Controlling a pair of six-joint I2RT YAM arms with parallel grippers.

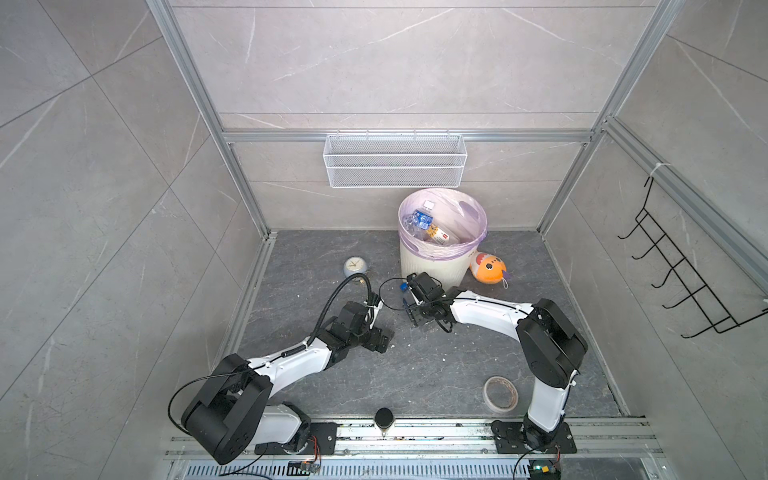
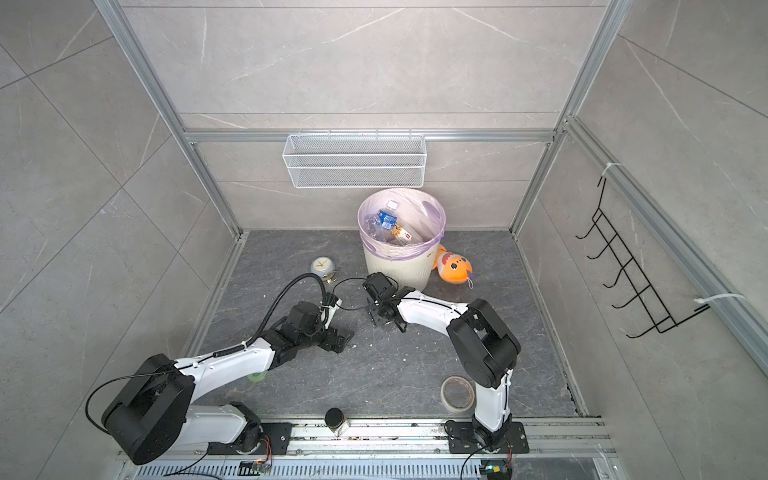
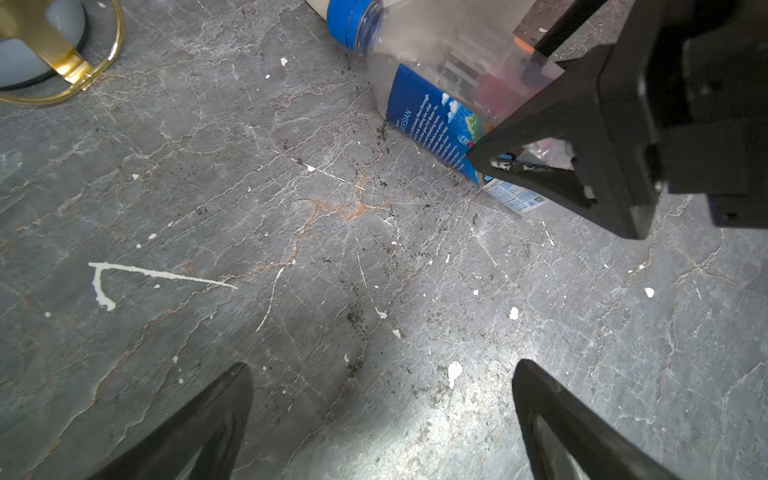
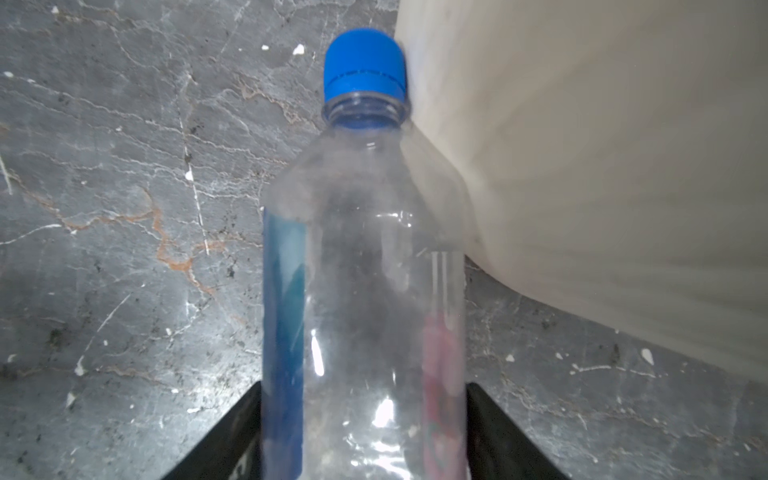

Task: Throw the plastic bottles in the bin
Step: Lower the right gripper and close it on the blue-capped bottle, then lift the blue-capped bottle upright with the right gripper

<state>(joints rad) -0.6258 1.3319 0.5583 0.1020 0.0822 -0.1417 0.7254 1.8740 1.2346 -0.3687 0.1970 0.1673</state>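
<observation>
A blue-capped bottle (image 4: pixel 365 270) lies on the table (image 1: pixel 415 374) near its middle. Its cap is just beside the wall of the bin (image 1: pixel 432 266), and its body runs back between the right arm's jaws. Those jaws sit tight against both its sides, pinching it at the label. The left arm's jaws stand spread wide over the table nearby, touching nothing. Other bottles (image 1: pixel 419 220) lie inside the bin.

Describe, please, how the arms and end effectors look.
The left arm and right arm share white link shells, black joints and thin black cables; the left adds a ribbed black hose. The left end effector and right end effector have black wedge-shaped fingers.
</observation>
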